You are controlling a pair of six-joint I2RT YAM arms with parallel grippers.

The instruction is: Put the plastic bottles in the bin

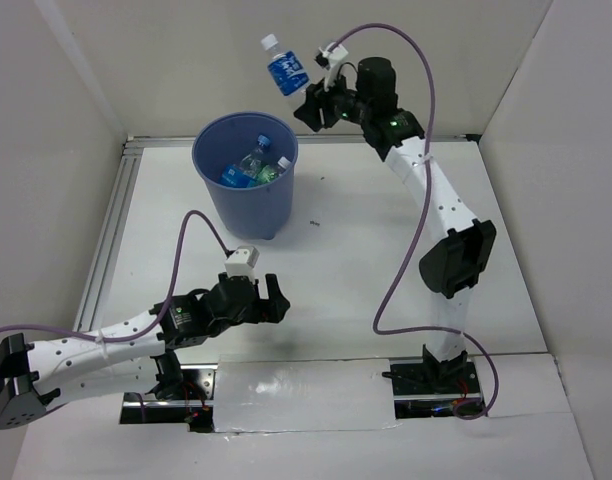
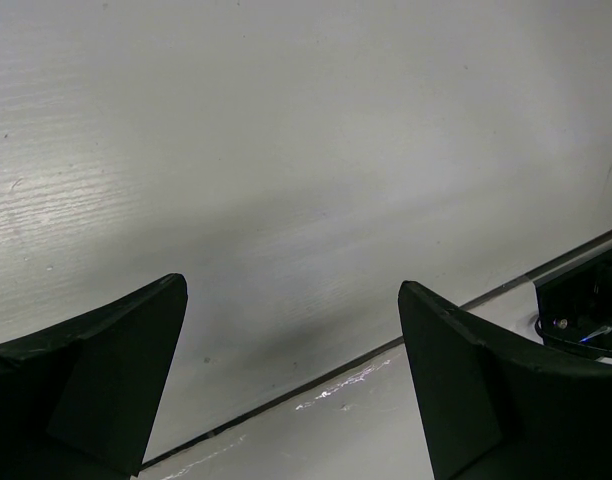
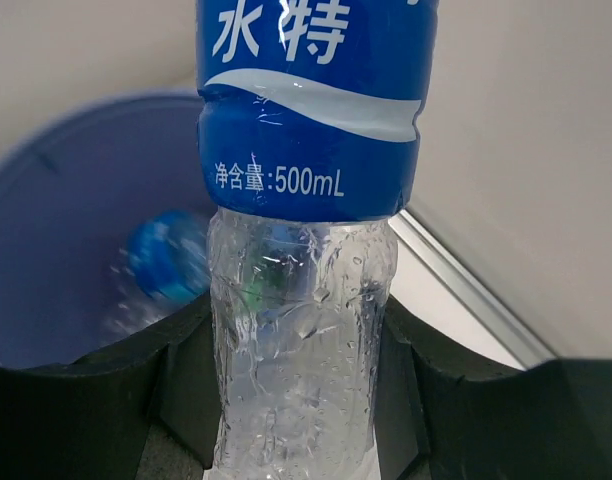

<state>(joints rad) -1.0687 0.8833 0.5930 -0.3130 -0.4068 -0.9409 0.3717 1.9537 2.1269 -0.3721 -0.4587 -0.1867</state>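
Observation:
My right gripper (image 1: 308,97) is shut on a clear plastic bottle (image 1: 285,68) with a blue label and white cap, held high above and to the right of the blue bin (image 1: 245,190). In the right wrist view the bottle (image 3: 306,300) fills the middle between my fingers (image 3: 136,390), with the bin (image 3: 56,250) behind and below. Several bottles (image 1: 254,168) lie inside the bin, clear, blue-labelled and one green. My left gripper (image 1: 276,300) is open and empty, low over the table near its front; its wrist view shows only bare table between the fingertips (image 2: 136,360).
A metal rail (image 1: 106,230) runs along the table's left edge and another along the back (image 1: 446,138). White walls enclose the table. A purple cable (image 1: 411,230) hangs beside the right arm. A dark seam (image 2: 316,385) crosses the table under the left gripper.

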